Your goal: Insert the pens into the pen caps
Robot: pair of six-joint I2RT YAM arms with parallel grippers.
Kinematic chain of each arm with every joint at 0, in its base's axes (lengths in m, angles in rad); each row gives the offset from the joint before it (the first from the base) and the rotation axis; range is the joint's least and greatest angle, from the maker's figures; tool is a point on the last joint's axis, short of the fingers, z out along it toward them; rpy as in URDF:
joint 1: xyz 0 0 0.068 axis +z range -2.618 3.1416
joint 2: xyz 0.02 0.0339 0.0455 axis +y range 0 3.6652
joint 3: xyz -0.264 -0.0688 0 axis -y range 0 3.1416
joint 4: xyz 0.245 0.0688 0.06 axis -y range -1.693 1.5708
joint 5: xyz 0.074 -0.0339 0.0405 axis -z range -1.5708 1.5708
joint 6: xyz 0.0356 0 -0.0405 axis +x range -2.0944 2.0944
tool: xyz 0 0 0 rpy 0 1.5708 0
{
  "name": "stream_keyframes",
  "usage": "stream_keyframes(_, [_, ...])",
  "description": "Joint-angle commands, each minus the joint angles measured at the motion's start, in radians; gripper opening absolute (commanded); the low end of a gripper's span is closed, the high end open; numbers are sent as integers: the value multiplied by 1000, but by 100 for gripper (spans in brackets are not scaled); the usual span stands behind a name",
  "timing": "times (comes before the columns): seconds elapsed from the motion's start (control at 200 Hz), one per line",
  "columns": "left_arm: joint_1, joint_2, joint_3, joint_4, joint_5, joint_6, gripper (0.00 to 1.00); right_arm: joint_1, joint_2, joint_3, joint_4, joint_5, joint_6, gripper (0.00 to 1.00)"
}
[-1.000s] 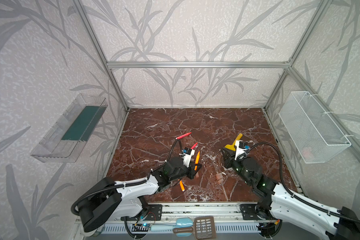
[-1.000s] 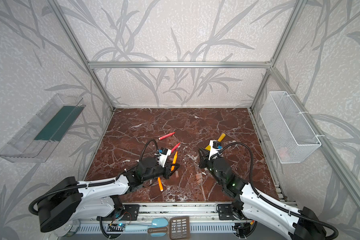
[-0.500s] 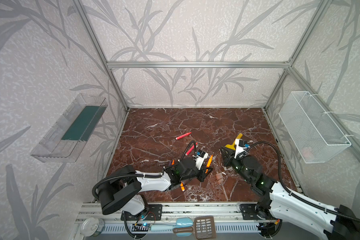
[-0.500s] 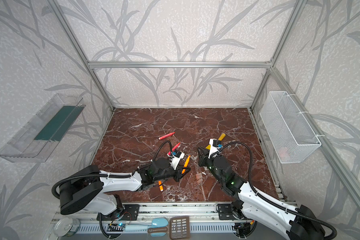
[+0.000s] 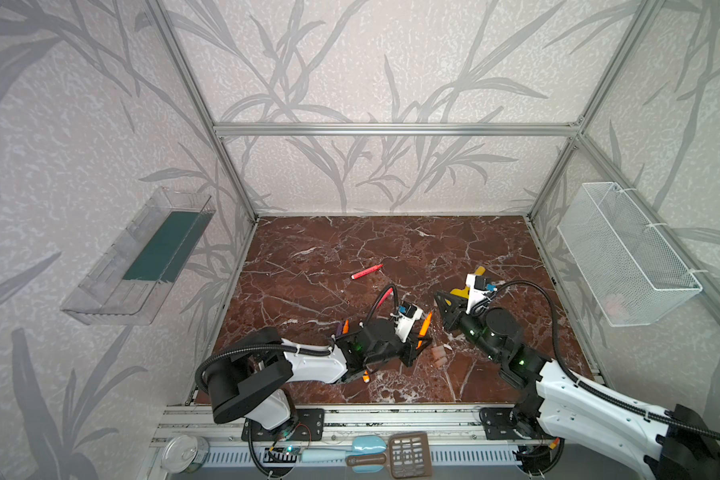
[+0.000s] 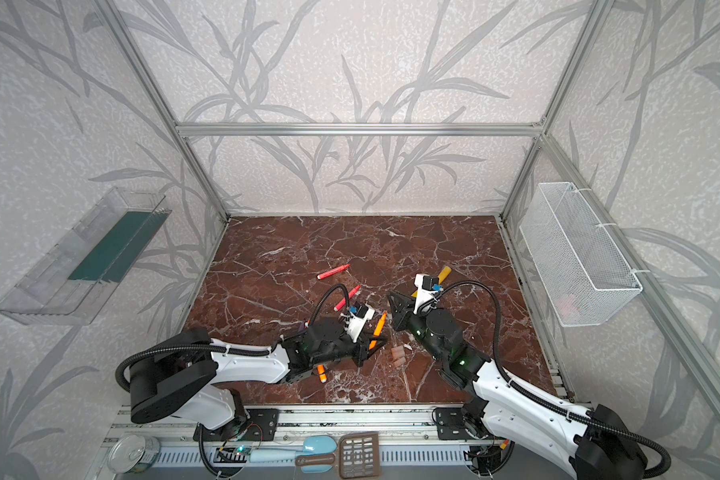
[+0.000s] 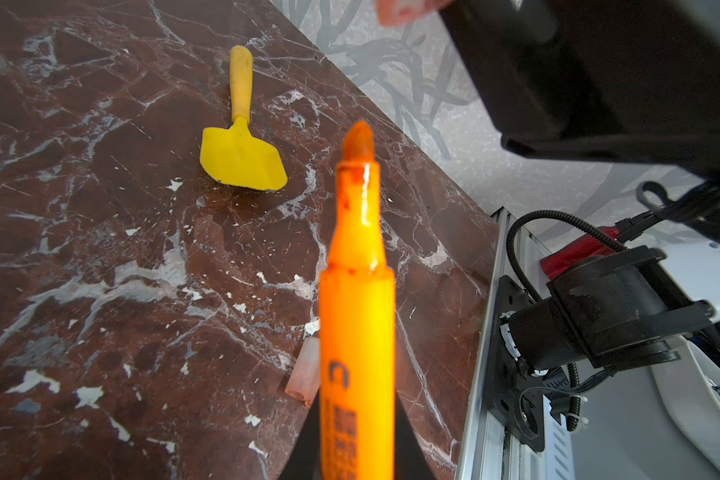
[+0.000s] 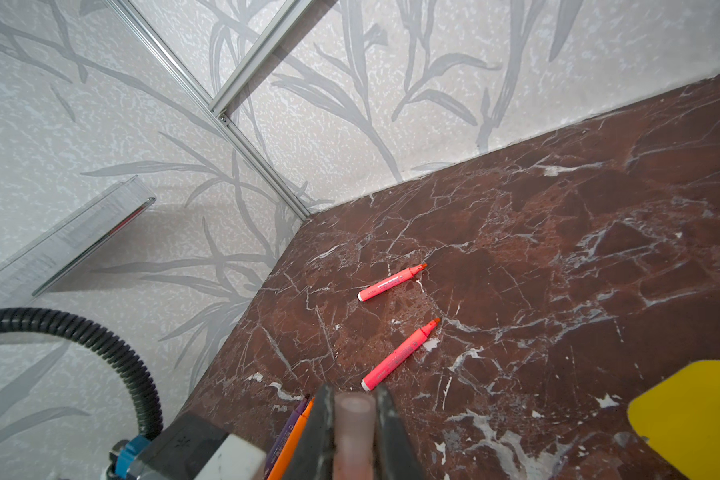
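The left gripper is clamped on a glossy orange pen, whose uncapped tip sticks out past the fingers. The right gripper pinches a frosted pinkish pen cap, a short tube. The two face each other near the desk's front edge, not touching. Loose caps lie on the red-brown marble just beside them. Two red-pink pens lie toward the middle, and a yellow spatula lies flat by the right arm.

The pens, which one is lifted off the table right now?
The orange pen clamped in the left gripper's jaws, bare tip angled upward. The two red-pink pens farther back lie flat on the marble table.
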Motion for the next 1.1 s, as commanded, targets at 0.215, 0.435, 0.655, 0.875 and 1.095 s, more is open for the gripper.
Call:
stream_keyframes(0.215, [-6,34,-18,142,-2,-18,0,-5,5,-23,80,-19,53,0])
stream_keyframes(0.435, [-6,67,-14,181,7,-41,0,-5,33,-33,103,-36,65,0])
stream_keyframes(0.655, [-6,73,-9,180,-9,-39,0,-5,75,-43,126,-38,76,0])
stream_keyframes(0.875, [-5,73,-4,156,-52,-33,0,-5,69,-60,132,-40,79,0])
stream_keyframes(1.095, [-5,85,-2,170,-72,-43,0,-4,53,-78,137,-54,95,0])
